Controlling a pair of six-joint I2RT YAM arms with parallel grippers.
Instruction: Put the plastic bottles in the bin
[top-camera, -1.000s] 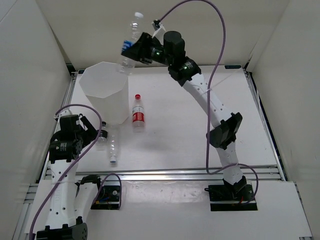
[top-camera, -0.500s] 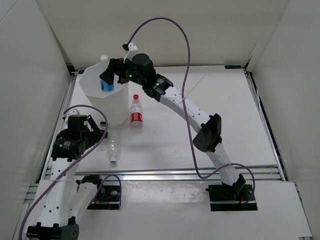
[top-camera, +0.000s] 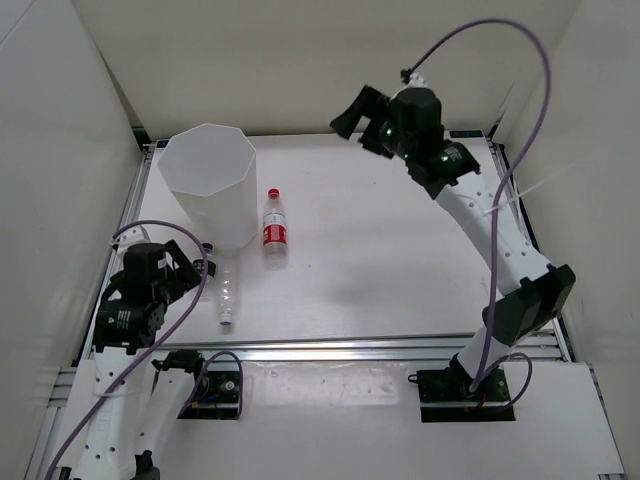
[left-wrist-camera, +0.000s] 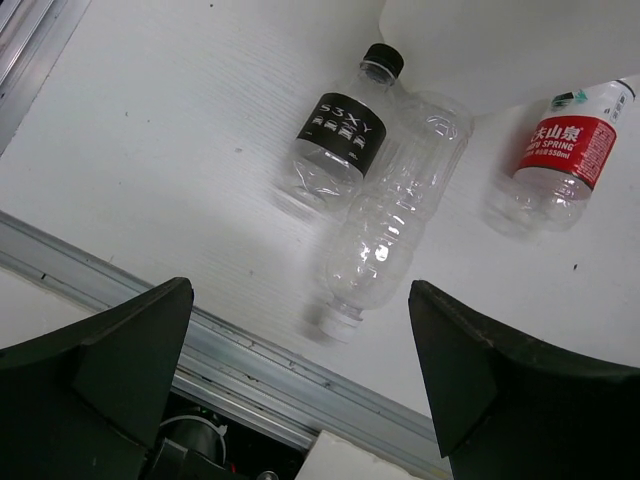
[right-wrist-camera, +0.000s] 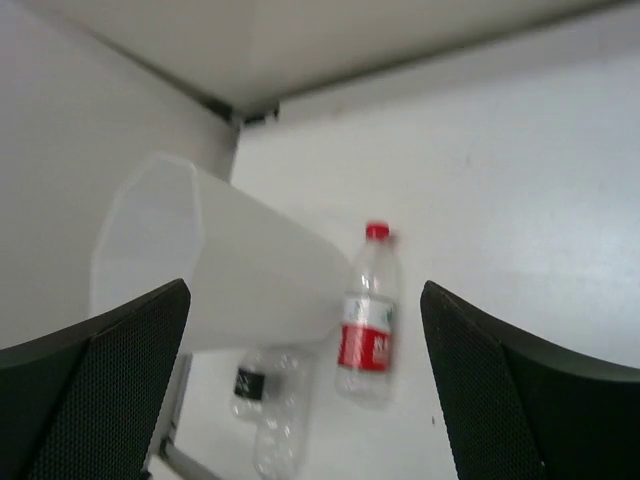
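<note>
The bin (top-camera: 205, 165), tall, white and octagonal, stands at the far left; nothing shows inside it from here. Three plastic bottles lie on the table beside it. The red-capped bottle (top-camera: 275, 228) is right of the bin. An unlabelled clear bottle (top-camera: 228, 290) and a black-capped bottle (top-camera: 207, 258) lie in front of it. My left gripper (top-camera: 197, 272) hovers open just left of those two, which show ahead of its fingers as the black-labelled bottle (left-wrist-camera: 338, 135) and the clear bottle (left-wrist-camera: 395, 215). High at the far centre-right, my right gripper (top-camera: 352, 112) is open and empty.
An aluminium rail (top-camera: 330, 348) runs along the table's near edge, close under the left gripper. White walls close in the left, back and right sides. The right wrist view looks down on the bin (right-wrist-camera: 200, 260) and the red-capped bottle (right-wrist-camera: 368, 315).
The right gripper carried a blue-labelled bottle over the bin, opened and let it go, then swung away to the right, empty. The left arm shifted slightly.
</note>
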